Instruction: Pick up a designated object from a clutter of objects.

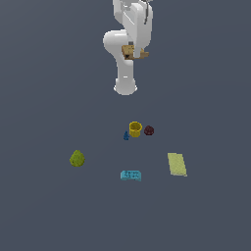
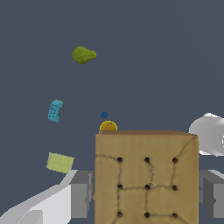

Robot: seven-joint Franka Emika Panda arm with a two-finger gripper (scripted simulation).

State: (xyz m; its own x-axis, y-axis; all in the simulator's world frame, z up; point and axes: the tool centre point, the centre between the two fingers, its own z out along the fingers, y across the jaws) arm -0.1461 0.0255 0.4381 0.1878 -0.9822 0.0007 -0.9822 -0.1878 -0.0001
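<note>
Up close in wrist view, tan block (image 2: 146, 177) shows dots, cracks btwn grey fingers (image 2: 81, 194).

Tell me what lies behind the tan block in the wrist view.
Behind the tan block, held between the gripper fingers, only the top of the yellow cup shows, with the small blue piece beyond. The dark red ball is hidden there.

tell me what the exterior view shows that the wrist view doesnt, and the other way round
Only the exterior view shows the dark red ball and the arm holding the tan block high above the clutter.

Only the wrist view shows the block's face with its dots and cracks, and the claw fingers at its sides.

Both show the tan block, yellow cup, green lump, cyan block, yellow-green slab and tiny blue piece.
</note>
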